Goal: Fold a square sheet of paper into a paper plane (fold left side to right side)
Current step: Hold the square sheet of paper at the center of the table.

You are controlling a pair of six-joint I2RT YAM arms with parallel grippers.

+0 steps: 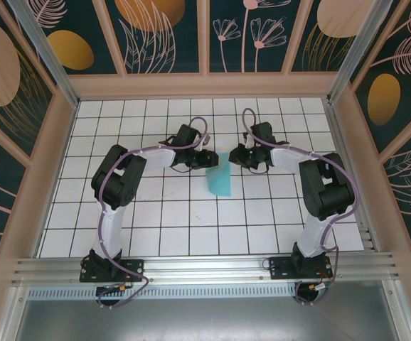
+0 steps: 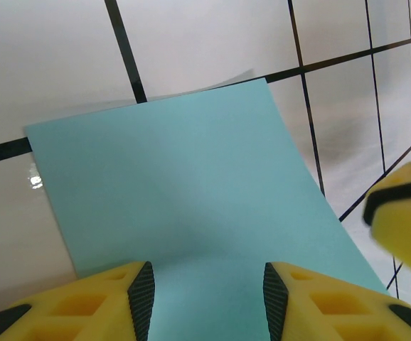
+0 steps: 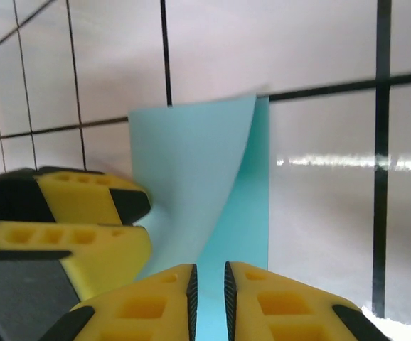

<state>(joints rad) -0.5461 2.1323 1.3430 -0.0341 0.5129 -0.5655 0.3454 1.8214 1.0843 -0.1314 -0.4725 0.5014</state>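
Jaws first. On the left gripper [image 2: 209,302], parted about halfway, one yellow finger [image 2: 99,309] to each side of the light-turquoise sheet of paper [image 2: 177,177] running in between; no pinch visible. On the right gripper [image 3: 209,302], drawn almost together, only a thin slit left, turquoise showing through it; clamped on the paper or merely over it, cannot tell.

White grid table [image 1: 156,227] with black lines, walled in by panels [image 1: 163,35] painted with leaves and flowers.

Left arm [image 1: 116,177] and right arm [image 1: 323,185], black and white, bolted at the near edge, both bent inward, grippers nose to nose around the middle of the table.

Sheet next. Lies about midway between the near and far edges, a touch toward the right edge, with its far end just under the two grippers. Reads from above as a narrow upright strip, not a square. Shows two layers from the right wrist: the lower one flat on the table, the upper one lifting off along a curved edge and sweeping toward the fingers. Shows a broad, smooth, unmarked face from the left wrist and covers part of a black grid line.

Left fingers [image 3: 84,195] stacked just beside the lifted layer in the right wrist view. One right finger [image 2: 404,227], blurred, at the right border of the left wrist view, near the sheet's edge.
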